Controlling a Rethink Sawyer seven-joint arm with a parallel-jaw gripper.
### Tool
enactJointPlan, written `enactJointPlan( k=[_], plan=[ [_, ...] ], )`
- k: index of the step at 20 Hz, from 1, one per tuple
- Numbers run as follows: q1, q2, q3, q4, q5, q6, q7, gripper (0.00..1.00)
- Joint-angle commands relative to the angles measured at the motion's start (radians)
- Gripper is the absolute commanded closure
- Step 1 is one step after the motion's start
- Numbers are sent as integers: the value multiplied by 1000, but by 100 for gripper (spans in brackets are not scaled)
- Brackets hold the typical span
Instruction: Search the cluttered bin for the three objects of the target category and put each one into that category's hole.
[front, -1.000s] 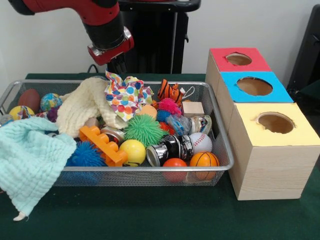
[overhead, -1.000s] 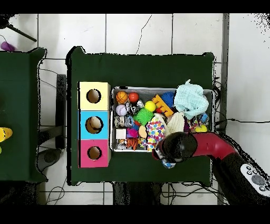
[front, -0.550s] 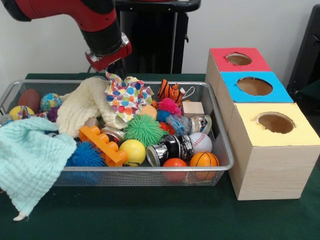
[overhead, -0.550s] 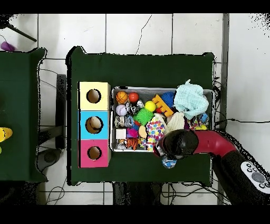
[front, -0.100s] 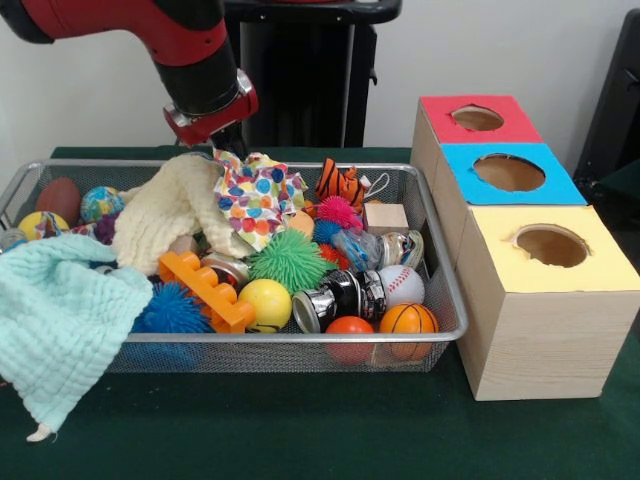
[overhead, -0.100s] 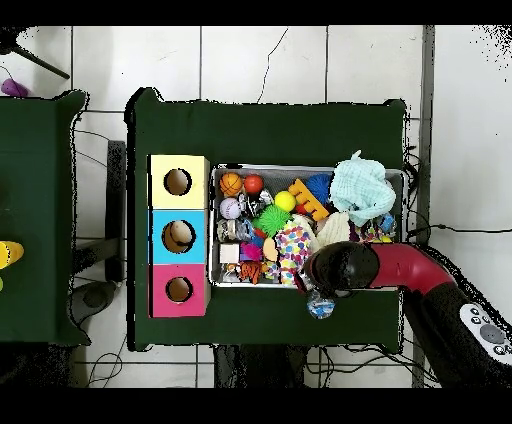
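Now the arm (front, -0.100s: 190, 60) sits further left above the polka-dot cloth (front, -0.100s: 250, 195); fingers' state unclear.

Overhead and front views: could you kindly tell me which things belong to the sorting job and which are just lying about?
Job: wire bin, red-topped box, blue-topped box, yellow-topped box.
Lying about: side table, yellow thing on it.

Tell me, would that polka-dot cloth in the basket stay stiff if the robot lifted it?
Probably not. The polka-dot cloth lies crumpled in folds over the toys, so it would likely droop and hang. It looks thin, so probably light. Draped against the cream knitted cloth, it might drag that along.
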Motion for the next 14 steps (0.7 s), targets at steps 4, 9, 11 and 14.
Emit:
enactJointPlan(
  k=[4, 9, 11, 14],
  plan=[
    [-12, 14, -9, -89, -30, 25, -81, 0],
    [-24, -10, 8, -99, -31, 74, -146, 0],
    [-25, -35, 14, -106, -29, 116, -178, 0],
    [-32, -44, 17, -111, -26, 149, -204, 0]
  ],
)
